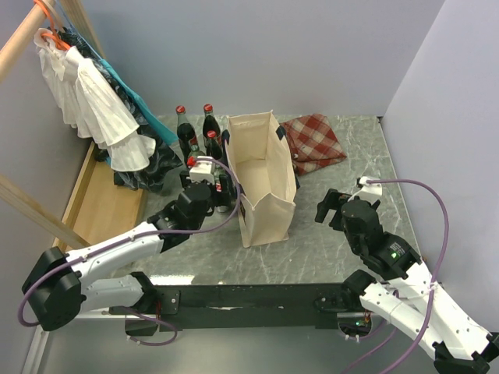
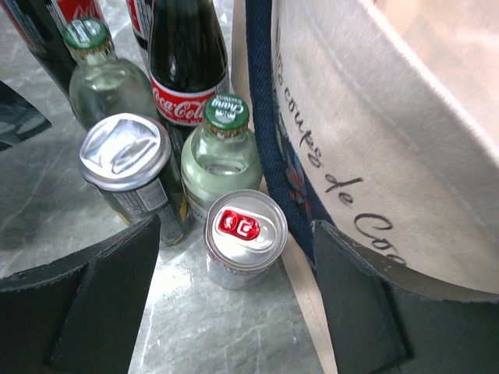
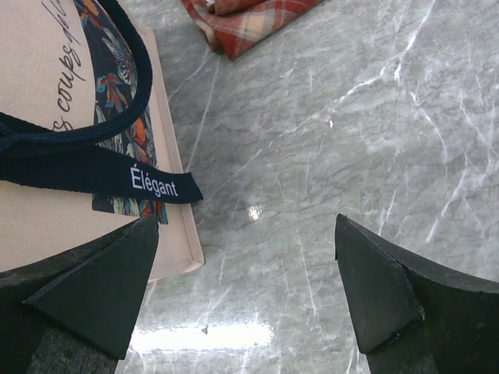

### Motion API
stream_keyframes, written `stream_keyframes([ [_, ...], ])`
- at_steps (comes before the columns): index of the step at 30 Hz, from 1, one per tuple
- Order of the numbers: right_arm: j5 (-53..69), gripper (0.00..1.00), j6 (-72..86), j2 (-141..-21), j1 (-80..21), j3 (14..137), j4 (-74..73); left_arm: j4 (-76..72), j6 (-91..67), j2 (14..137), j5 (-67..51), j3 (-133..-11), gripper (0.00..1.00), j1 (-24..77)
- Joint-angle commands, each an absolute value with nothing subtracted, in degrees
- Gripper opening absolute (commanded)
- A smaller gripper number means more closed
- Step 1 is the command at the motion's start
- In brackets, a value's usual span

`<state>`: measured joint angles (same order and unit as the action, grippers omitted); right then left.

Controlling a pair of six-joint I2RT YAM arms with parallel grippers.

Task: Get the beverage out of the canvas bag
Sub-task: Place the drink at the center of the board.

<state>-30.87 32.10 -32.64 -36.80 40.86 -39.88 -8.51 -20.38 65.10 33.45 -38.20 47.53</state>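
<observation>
Grey marble table (image 1: pixel 207 251), pale walls (image 1: pixel 273 54), upright canvas bag (image 1: pixel 269 218)

The left arm lies low and stretched forward from its base toward the left wall of the canvas bag (image 1: pixel 265 222). Its wrist is tipped down, and the left gripper (image 1: pixel 217 185) sits just beside that wall with jaws parted. The right arm is folded at the elbow to the right of the bag. The right gripper (image 1: pixel 334 204) points mostly forward, tilted slightly down, jaws spread wide, apart from the bag.
</observation>
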Motion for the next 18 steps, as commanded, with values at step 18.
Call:
stream_keyframes([
  [18,-32.3,1.00,32.4,-31.6,-37.8,41.2,-38.8,-0.2,-13.7,56.0,31.3,-50.9,0.97,47.8],
])
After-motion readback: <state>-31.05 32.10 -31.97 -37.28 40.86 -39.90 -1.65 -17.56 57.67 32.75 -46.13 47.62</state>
